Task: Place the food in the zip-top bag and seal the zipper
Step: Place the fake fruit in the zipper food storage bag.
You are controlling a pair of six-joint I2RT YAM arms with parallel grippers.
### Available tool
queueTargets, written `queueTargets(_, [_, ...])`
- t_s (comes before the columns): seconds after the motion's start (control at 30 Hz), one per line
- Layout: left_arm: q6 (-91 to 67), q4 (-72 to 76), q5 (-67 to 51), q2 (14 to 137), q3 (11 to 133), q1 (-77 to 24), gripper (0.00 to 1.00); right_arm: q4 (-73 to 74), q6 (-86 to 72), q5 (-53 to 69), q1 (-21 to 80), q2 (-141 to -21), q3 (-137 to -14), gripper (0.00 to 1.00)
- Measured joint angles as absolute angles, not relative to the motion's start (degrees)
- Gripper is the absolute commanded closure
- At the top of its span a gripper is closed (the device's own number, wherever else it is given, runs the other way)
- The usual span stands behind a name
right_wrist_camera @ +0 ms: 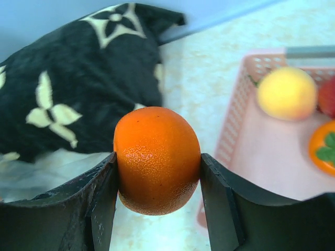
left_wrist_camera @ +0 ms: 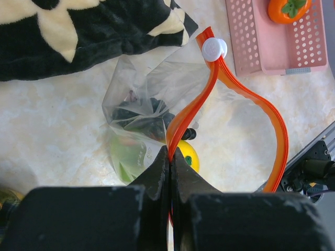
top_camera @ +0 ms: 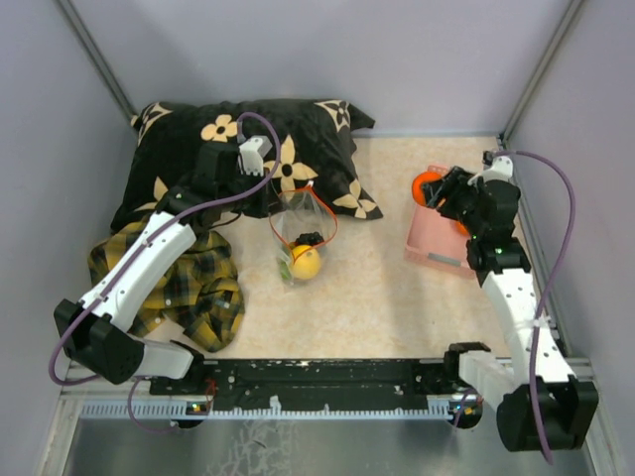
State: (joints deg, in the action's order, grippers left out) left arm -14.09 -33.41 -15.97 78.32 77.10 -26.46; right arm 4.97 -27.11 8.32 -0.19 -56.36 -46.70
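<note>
- Left end effector (left_wrist_camera: 170, 152), bottom centre of its wrist view, is clamped shut on the zipper (left_wrist_camera: 233, 86), lifting the zip-top bag (top_camera: 298, 233) mouth open at mid-frame on the worktop (top_camera: 397, 288).
- Right end effector (right_wrist_camera: 158, 175) grips one orange (right_wrist_camera: 156, 141) with its jaws about half spread, at the pink basket (top_camera: 437, 248) on the right.
- This looks like the loading step. The next move calls for carrying the orange left and dropping it through the zipper loop.
- Counted: one bag and three pieces inside it, a lemon (left_wrist_camera: 187, 154), a green piece (left_wrist_camera: 128, 157) and a grape bunch (left_wrist_camera: 141, 115). Three fruits (right_wrist_camera: 287, 93) show in the basket.

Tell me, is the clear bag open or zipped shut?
Open. On the bag, the zipper strips curve apart in a loop; the left gripper pinches one.
</note>
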Motion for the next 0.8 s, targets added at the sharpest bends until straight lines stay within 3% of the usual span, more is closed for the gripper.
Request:
queueTargets(0.5, [-14.11, -33.41, -16.12, 78.3, 76.9, -26.46, 1.0, 12.4, -20.53, 6.35, 24.43, -54.17, -57.91, 0.86])
queueTargets(0.8, [-14.13, -33.39, -16.62, 78.3, 76.84, -26.13, 1.0, 11.11, -17.58, 4.16, 38.06, -61.67, -62.81, 0.84])
